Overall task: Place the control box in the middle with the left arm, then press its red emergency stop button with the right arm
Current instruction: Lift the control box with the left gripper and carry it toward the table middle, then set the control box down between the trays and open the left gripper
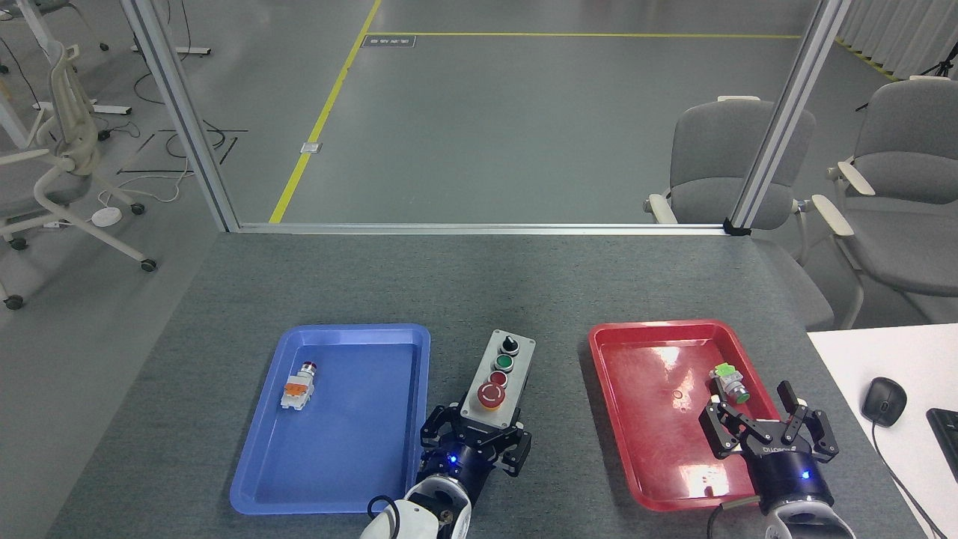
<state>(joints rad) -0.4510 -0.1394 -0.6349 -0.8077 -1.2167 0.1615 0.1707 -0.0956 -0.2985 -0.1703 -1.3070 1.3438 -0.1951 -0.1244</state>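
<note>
Now the left gripper [479, 443] clamps the control box [499, 373] between both trays, exposing its red emergency stop button [491, 394]; the right gripper [765, 427] waits spread.

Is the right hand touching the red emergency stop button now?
Apart. The head view shows the right hand over the red tray, far from the button.

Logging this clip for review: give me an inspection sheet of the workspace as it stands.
Surface: grey felt table, with a blue tray and a red tray.
Job's things: control box between the trays; red emergency stop button faces up.
Clutter: loose push-button part in blue tray, green one in red tray.
Tools: left tool shut on box's near end; right tool open over red tray.
Cables: floor cables far left.
Surroundings: chairs, mouse.
</note>
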